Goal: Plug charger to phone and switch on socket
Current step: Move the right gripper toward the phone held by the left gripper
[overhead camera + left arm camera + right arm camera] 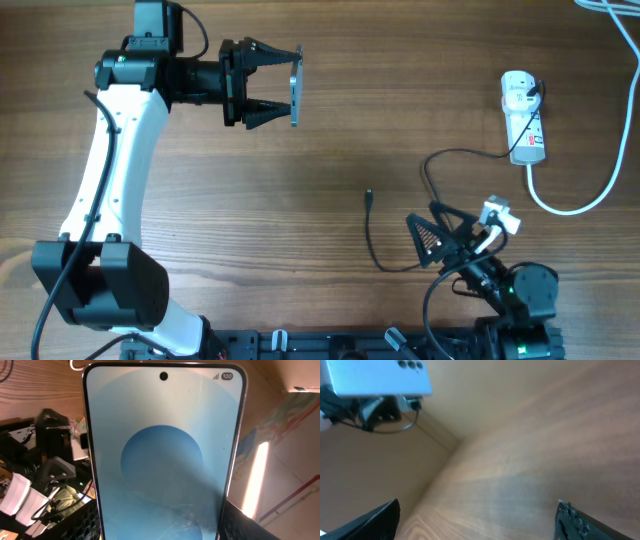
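My left pincer (288,87) clenches the phone (295,88) by its long edges, raised off the table (300,220), screen toward its wrist, likely presenting it for plugging. My right pincer (458,228) hangs released, empty; the charger tip (368,197) lies near its left, the socket (522,118) ahead-right. Plain brown wood surface; cluttered equipment (45,460) behind.

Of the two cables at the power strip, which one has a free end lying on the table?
The thin black charger; its tip lies loose on the table. The thick white cord runs out of view.
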You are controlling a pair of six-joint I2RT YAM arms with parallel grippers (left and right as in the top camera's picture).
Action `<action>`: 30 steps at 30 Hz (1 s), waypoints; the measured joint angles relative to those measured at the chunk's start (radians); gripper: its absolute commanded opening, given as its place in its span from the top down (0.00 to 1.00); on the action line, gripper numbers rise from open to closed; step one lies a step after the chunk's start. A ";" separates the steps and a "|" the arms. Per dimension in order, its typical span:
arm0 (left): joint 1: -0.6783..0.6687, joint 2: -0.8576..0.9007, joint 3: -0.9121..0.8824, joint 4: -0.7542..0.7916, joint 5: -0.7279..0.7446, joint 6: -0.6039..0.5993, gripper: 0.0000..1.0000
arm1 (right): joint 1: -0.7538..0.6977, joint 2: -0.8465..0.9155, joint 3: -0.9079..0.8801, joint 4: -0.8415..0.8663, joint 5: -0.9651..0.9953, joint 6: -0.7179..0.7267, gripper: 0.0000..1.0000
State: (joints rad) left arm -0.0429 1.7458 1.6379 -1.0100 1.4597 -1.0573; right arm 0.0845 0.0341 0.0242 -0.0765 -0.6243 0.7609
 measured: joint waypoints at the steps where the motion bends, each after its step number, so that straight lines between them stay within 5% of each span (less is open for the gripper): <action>1: 0.000 0.000 0.000 0.000 0.001 0.000 0.46 | 0.000 0.020 0.033 -0.090 0.013 -0.035 0.00; 7: 0.000 0.000 0.000 0.000 0.004 -0.003 0.46 | 0.000 0.310 0.465 -0.634 0.224 -0.268 0.00; 13: -0.001 0.000 0.000 0.001 0.004 -0.003 0.47 | 0.000 0.488 0.541 -0.575 0.022 -0.251 0.00; 16: -0.001 0.000 0.000 0.000 0.005 -0.003 0.46 | 0.000 0.559 0.605 -0.782 0.028 -0.279 0.00; 20: -0.003 0.000 0.000 0.000 0.004 -0.003 0.48 | 0.000 0.759 0.900 -1.115 0.155 -0.383 0.00; 26: -0.003 0.000 0.000 0.000 0.004 -0.003 0.52 | 0.021 0.841 0.984 -1.116 -0.052 -0.509 0.01; 30: -0.003 0.000 0.000 0.000 0.004 -0.003 0.52 | 0.221 0.942 1.144 -1.338 0.204 -0.415 0.00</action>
State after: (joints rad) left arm -0.0460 1.7458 1.6379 -1.0100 1.4635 -1.0607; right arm 0.3058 0.9760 1.1687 -1.4147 -0.4206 0.3454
